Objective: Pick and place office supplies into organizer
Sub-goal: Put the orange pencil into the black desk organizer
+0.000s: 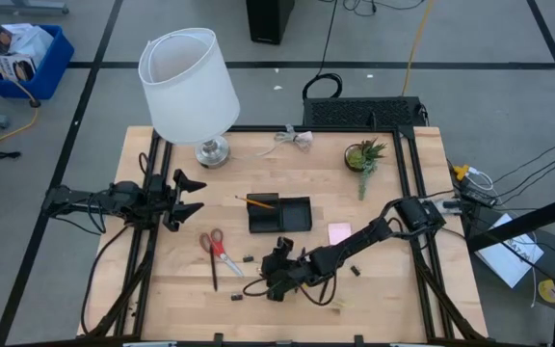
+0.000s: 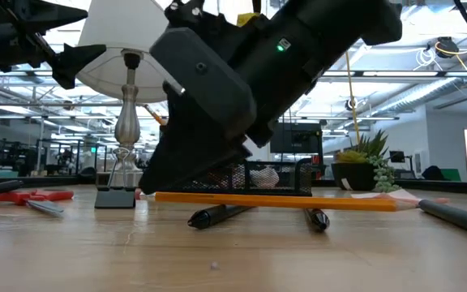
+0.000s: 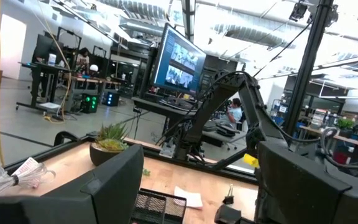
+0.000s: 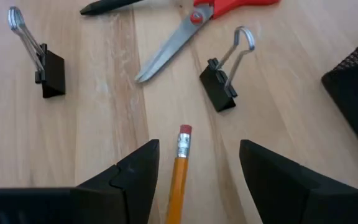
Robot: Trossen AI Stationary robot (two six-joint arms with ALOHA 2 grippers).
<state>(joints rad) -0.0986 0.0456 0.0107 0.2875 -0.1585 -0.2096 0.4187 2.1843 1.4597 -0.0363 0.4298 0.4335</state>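
My right gripper (image 4: pixel 199 149) is open, low over the table's near middle (image 1: pixel 273 281). Its fingers stand on either side of an orange pencil (image 4: pixel 178 180) without touching it; the pink eraser end (image 4: pixel 184 130) points past the fingertips. In the low view the pencil (image 2: pixel 298 201) lies level across two black pens (image 2: pixel 217 215). Red-handled scissors (image 1: pixel 215 249) and a black pen (image 1: pixel 213 275) lie left of the gripper. The black organizer (image 1: pixel 292 217) sits at the table's middle with a pencil (image 1: pixel 256 202) on its left end. A pink sticky pad (image 1: pixel 339 232) lies to its right. My left gripper (image 1: pixel 189 197) waits open above the table's left side.
Black binder clips (image 4: pixel 48 71) (image 4: pixel 219 93) lie on the wood just ahead of the right gripper, another (image 1: pixel 355 271) under its arm. A white-shaded lamp (image 1: pixel 189 85) and a potted plant (image 1: pixel 364 156) stand along the far edge.
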